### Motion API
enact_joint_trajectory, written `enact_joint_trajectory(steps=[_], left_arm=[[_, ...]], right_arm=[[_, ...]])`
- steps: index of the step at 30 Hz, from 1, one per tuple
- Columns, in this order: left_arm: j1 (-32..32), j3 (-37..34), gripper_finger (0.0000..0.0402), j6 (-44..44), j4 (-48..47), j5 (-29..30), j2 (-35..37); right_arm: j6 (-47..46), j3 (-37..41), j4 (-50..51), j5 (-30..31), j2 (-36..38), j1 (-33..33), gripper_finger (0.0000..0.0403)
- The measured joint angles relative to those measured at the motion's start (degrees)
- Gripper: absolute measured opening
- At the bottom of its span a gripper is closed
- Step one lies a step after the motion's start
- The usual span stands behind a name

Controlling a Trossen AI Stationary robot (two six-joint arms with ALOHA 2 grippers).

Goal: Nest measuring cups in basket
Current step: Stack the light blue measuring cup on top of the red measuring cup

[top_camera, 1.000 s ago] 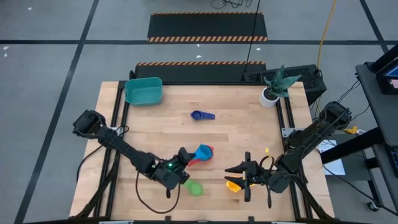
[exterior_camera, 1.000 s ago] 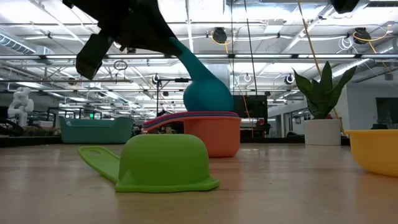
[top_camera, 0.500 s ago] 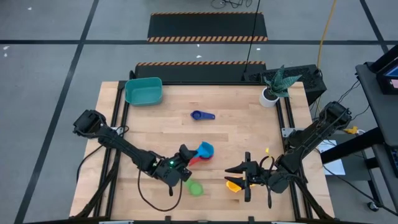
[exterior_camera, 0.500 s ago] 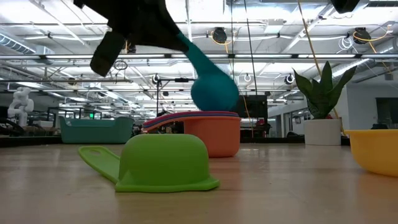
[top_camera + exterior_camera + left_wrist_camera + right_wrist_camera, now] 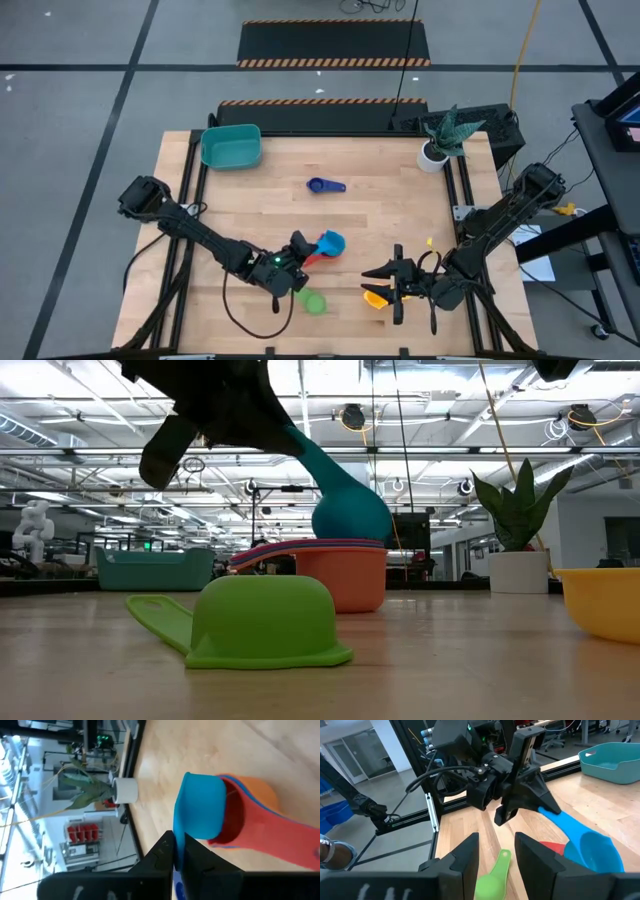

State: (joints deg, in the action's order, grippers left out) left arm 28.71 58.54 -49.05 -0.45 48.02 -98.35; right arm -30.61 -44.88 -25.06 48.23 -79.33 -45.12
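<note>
High view: left gripper (image 5: 297,250) pinching the light blue measuring cup (image 5: 329,242) by its handle, right over the cup stack.
Its bowl hangs just past the fingertips, above the red cup (image 5: 260,830) nested in the orange cup (image 5: 343,577). Green cup (image 5: 314,302) sits upside down just beside that gripper, nearer the table's front edge. Right gripper (image 5: 383,272) waits off to the side, fingers partly apart, yellow cup (image 5: 374,297) close by; can't tell if it's touching. Dark blue cup (image 5: 325,185) and teal basket (image 5: 231,146) sit well beyond the left gripper.
</note>
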Motion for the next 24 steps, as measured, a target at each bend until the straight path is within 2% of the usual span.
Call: enact_joint_trajectory(steps=[10, 20, 24], left_arm=[[-0.20, 0.00, 0.0026, 5.57, -5.01, -1.50, 0.00], [-0.09, 0.00, 0.0103, 10.50, -6.31, -2.25, 0.00], [0.31, 0.00, 0.0122, 11.45, -7.22, -2.09, 0.00]], right_arm=[[-0.23, 0.00, -0.46, -0.04, 0.00, 0.00, 0.0118], [-0.97, 0.00, -0.44, -0.04, 0.00, 0.00, 0.0118], [-1.09, 0.00, -0.44, -0.04, 0.00, -0.02, 0.0118]])
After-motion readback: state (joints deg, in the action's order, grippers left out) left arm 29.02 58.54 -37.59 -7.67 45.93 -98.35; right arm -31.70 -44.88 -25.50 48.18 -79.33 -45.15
